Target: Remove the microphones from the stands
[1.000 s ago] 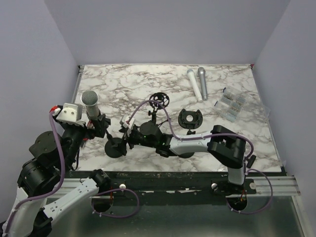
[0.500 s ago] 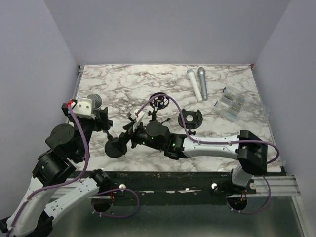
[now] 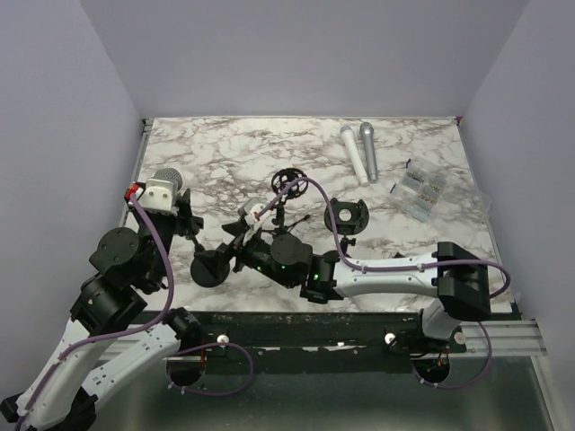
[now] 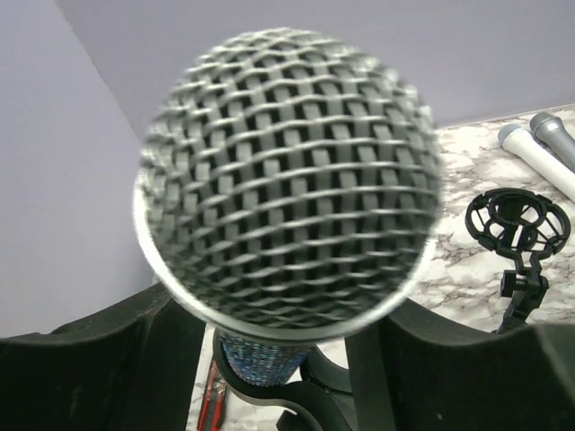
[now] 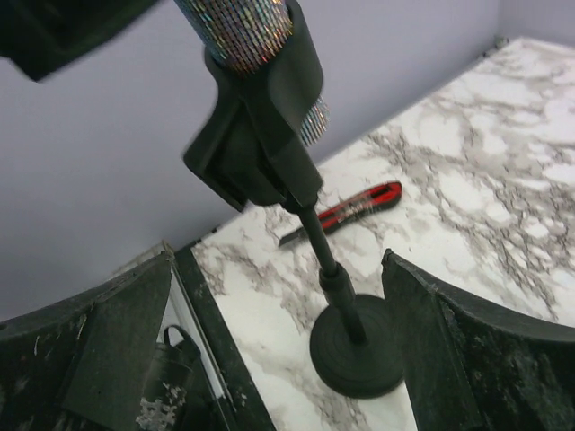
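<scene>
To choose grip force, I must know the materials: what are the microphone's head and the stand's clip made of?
Microphone head: woven silvery wire mesh with a shiny rim, likely metal. Stand clip: matte black, smoothly moulded, probably plastic.

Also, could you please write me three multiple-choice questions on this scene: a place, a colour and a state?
1. Where do the two loose microphones lie?
A) far side of the table, right of centre
B) beside the arm bases
C) far left corner

2. What colours is the cutter by the stand?
A) blue and white
B) red and black
C) all yellow

3. How is the mesh-headed microphone?
A) flat on the table
B) lifted clear
C) seated in the stand's clip

Answers: 1 A, the top view shows them there; 2 B, plain in the right wrist view; 3 C, its handle sits in the clip.
</scene>
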Controlling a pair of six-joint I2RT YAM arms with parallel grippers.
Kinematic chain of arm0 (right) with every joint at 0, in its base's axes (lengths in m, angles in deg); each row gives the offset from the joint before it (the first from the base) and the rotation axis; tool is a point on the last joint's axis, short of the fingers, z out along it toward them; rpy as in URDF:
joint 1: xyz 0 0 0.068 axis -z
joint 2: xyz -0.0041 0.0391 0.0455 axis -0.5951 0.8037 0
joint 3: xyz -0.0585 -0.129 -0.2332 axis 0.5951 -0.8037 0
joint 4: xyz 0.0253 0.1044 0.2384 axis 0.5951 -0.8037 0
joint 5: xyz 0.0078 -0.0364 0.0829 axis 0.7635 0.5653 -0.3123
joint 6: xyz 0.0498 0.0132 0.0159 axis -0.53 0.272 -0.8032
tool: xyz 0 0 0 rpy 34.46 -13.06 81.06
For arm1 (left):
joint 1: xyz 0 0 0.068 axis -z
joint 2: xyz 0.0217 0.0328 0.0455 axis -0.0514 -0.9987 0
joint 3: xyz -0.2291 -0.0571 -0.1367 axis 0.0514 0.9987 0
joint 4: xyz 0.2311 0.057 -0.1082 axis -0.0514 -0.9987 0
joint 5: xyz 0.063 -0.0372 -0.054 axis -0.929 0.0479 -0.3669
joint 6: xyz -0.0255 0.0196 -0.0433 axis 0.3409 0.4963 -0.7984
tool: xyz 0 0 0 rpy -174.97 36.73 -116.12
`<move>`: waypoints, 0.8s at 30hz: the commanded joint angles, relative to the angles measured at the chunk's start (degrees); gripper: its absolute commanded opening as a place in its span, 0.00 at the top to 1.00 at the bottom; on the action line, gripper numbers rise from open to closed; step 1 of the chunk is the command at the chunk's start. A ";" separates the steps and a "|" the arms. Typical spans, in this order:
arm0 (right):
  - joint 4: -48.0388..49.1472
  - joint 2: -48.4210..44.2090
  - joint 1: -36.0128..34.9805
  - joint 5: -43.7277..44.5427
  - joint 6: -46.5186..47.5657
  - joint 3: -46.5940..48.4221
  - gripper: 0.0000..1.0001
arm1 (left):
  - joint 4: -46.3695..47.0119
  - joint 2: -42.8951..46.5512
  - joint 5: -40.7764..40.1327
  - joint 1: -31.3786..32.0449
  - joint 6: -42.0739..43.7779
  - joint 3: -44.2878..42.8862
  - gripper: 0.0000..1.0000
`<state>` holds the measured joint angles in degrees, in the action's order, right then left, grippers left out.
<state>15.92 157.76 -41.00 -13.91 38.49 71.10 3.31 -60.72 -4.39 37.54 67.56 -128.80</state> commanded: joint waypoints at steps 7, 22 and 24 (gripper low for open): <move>24.57 7.39 -1.79 4.00 10.80 1.27 0.00 | 3.57 1.07 -1.20 -0.35 1.60 1.85 0.58; 26.31 9.96 -1.83 5.15 14.34 1.98 0.00 | 6.31 -0.69 -1.09 -1.50 1.97 3.17 0.39; 26.30 10.40 -1.80 5.31 14.83 2.45 0.00 | 6.82 -1.07 -0.67 -1.92 2.26 3.39 0.47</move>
<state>39.96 166.89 -42.55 -10.00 51.54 71.69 7.94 -60.74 -4.72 36.60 69.61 -126.14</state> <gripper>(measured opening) 0.996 0.609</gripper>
